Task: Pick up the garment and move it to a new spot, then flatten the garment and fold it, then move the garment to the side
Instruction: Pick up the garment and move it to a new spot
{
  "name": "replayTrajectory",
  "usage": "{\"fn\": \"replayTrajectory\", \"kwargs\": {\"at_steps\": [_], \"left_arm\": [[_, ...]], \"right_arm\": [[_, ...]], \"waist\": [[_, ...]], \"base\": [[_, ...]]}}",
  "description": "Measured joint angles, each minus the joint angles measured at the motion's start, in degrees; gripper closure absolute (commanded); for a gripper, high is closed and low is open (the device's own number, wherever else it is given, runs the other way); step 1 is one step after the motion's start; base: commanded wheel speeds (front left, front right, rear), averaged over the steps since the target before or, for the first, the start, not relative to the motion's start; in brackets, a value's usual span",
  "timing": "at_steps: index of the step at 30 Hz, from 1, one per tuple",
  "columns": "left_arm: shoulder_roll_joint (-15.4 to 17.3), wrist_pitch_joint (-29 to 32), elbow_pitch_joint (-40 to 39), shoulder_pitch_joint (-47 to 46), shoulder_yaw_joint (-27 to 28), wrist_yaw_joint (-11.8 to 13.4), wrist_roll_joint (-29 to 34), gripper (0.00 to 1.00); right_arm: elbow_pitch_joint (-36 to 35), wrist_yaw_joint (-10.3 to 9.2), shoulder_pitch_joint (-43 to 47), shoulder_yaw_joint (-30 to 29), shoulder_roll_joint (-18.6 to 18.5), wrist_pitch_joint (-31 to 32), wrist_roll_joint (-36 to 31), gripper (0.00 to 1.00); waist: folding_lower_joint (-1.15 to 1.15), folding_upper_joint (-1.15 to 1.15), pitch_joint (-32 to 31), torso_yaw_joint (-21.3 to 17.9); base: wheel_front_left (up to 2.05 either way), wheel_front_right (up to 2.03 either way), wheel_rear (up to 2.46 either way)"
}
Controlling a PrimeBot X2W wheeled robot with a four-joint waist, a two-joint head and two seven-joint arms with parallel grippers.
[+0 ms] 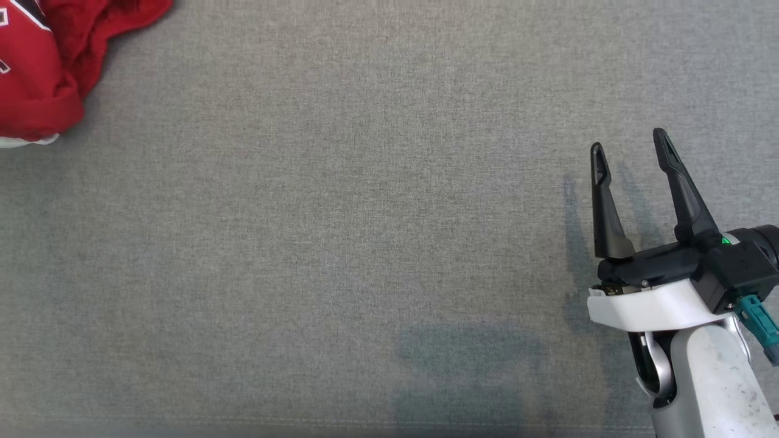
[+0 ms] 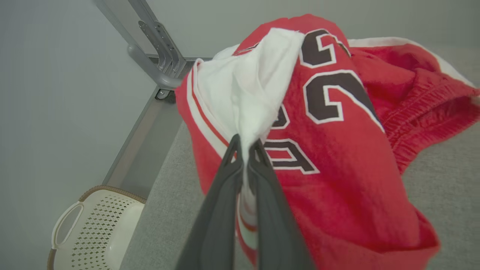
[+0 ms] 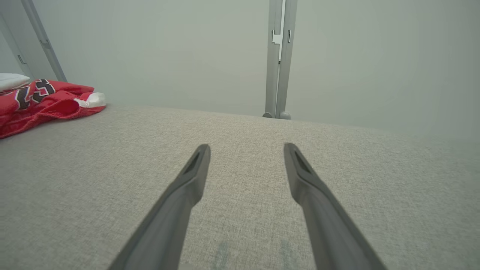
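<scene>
The garment (image 1: 48, 67) is a red fleece piece with white trim and dark block numbers, bunched at the far left top of the grey table in the head view. In the left wrist view my left gripper (image 2: 245, 144) is shut on a white fold of the garment (image 2: 337, 150), which bulges up in front of the fingers. My right gripper (image 1: 630, 146) stands open over bare table at the right, far from the cloth. Its wrist view shows the open right gripper (image 3: 247, 148) and the garment (image 3: 45, 101) lying at the far left.
The grey fabric table (image 1: 365, 243) stretches wide between the cloth and my right arm. A cream perforated basket (image 2: 93, 228) stands below the table's left edge. Metal frame posts (image 3: 279, 56) rise at the table's far edge and corner (image 2: 157, 48).
</scene>
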Motion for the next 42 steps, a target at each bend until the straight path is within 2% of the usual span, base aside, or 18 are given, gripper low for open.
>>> {"fn": "replayTrajectory", "kwargs": {"at_steps": [9, 20, 31, 37, 42], "left_arm": [[3.5, -3.3, -4.2, -4.0, -4.1, 0.0, 0.8, 1.00], [2.7, 0.0, -16.9, -5.4, -12.6, 0.0, -1.2, 1.00], [-3.7, 2.3, -29.4, -7.4, -19.2, 0.0, -3.1, 1.00], [-10.2, 0.9, -30.5, -2.8, -22.2, 0.5, -4.3, 1.00], [-17.4, -5.3, -28.3, 2.6, -24.4, 1.2, -5.2, 1.00]], "right_arm": [[2.9, 0.00, 0.2, 0.8, 0.0, 0.0, 3.9, 0.00], [4.7, 0.00, 3.1, 0.2, 0.0, 0.0, 7.0, 0.00], [5.2, 0.00, 3.9, -0.6, 0.0, 0.0, 8.5, 0.00], [5.3, 0.00, 3.8, -0.5, 0.0, 0.0, 9.8, 0.00], [5.4, 0.00, 3.5, -0.7, 0.0, 0.0, 10.6, 0.00]], "waist": [[-0.01, 0.00, -7.2, -1.1], [-0.01, 0.00, -17.0, -4.4], [-0.01, 0.00, -21.1, -10.8], [-0.01, 0.00, -21.0, -13.9], [-0.01, 0.00, -19.4, -15.8]], "base": [[0.00, 0.00, 0.00], [0.00, 0.00, 0.00], [0.00, 0.00, 0.00], [0.00, 0.00, 0.00], [0.00, 0.00, 0.00]]}}
